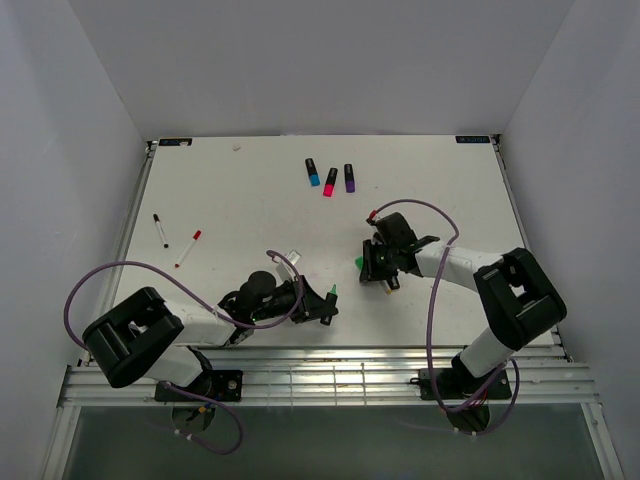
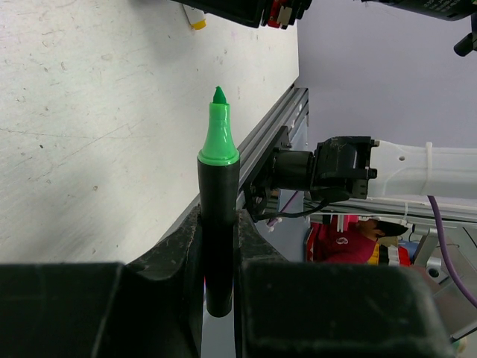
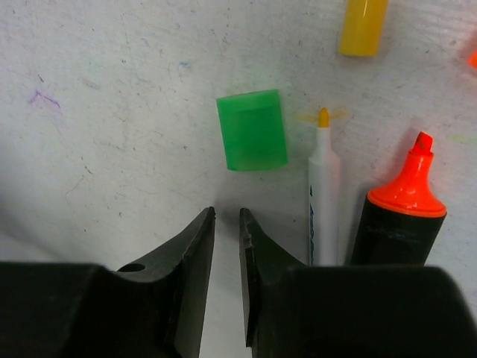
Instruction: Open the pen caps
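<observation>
My left gripper (image 1: 322,303) is shut on a stubby black marker (image 2: 218,201) with a bare green tip (image 2: 218,134). It holds the marker above the table near the front edge. The green cap (image 3: 252,130) lies loose on the table just ahead of my right gripper (image 3: 226,216), whose jaws stand narrowly apart with nothing between them. In the top view the cap (image 1: 359,263) sits at the right gripper's tips (image 1: 367,264). Three capped markers, blue (image 1: 313,173), pink (image 1: 330,182) and purple (image 1: 349,178), lie at the back. Two thin pens, black-capped (image 1: 160,230) and red-capped (image 1: 189,248), lie at the left.
Beside the right gripper lie an uncapped white pen with a yellow tip (image 3: 324,194), an uncapped orange-tipped black marker (image 3: 406,212) and a loose yellow cap (image 3: 363,26). The table's front rail (image 2: 272,130) runs close by the left gripper.
</observation>
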Tool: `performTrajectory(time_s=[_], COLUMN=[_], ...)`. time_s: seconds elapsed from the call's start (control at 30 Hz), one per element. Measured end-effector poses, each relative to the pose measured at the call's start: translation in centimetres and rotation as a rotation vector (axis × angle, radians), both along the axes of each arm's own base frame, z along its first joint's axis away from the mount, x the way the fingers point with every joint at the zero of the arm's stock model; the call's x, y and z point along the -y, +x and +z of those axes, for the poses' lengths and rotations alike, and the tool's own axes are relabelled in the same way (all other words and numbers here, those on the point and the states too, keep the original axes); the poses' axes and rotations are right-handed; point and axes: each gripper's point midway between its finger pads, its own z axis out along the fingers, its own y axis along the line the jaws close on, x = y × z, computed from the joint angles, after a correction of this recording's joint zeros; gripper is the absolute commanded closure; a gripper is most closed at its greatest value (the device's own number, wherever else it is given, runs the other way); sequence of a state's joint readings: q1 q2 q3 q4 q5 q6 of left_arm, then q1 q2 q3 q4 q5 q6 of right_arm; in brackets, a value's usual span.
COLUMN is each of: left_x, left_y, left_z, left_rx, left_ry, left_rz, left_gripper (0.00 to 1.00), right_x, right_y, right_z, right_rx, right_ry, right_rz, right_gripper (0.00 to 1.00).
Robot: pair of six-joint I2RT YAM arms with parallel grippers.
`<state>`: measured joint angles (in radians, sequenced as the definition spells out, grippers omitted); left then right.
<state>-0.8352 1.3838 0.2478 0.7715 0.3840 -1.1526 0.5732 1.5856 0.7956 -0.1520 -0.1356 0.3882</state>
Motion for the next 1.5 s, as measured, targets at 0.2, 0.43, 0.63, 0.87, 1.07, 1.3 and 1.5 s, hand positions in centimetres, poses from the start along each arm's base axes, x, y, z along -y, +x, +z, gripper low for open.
performTrajectory(time_s=[0.2, 0.43, 0.63, 0.87, 1.07, 1.3, 1.5], left_x=[0.0, 0.0, 0.0, -0.2, -0.1, 0.1, 1.0], left_y=[0.0, 0.0, 0.0, -0.2, -0.3, -0.4, 0.2], left_z=[0.0, 0.1, 0.2, -0.1, -0.2, -1.1, -1.0], left_rx=[0.0, 0.004, 0.007, 0.001, 0.0, -0.019, -0.007], left_ry=[0.0, -0.004, -0.008, -0.003, -0.004, 0.014, 0.001], left_rz=[0.0, 0.0, -0.001, -0.002, -0.008, -0.019, -0.031], left_gripper=[1.0, 1.0, 1.0, 1.0, 1.0, 1.0, 1.0], right_x=[-0.8, -1.6, -2.3, -2.7, -2.2, -1.8, -2.8], right_y=[1.2, 2.8, 4.6, 7.0, 7.5, 4.8, 2.2], right_z=[0.0, 0.0, 0.0, 0.1, 0.1, 2.5, 10.6], right_rx=[0.013, 0.029, 0.053, 0.096, 0.112, 0.132, 0.262], right_ry=[0.01, 0.024, 0.021, -0.031, -0.071, -0.009, 0.212], right_rz=[-0.025, -0.067, -0.092, -0.098, -0.087, -0.019, 0.041], right_gripper=[0.76, 0.79, 0.8, 0.8, 0.79, 0.57, 0.43])
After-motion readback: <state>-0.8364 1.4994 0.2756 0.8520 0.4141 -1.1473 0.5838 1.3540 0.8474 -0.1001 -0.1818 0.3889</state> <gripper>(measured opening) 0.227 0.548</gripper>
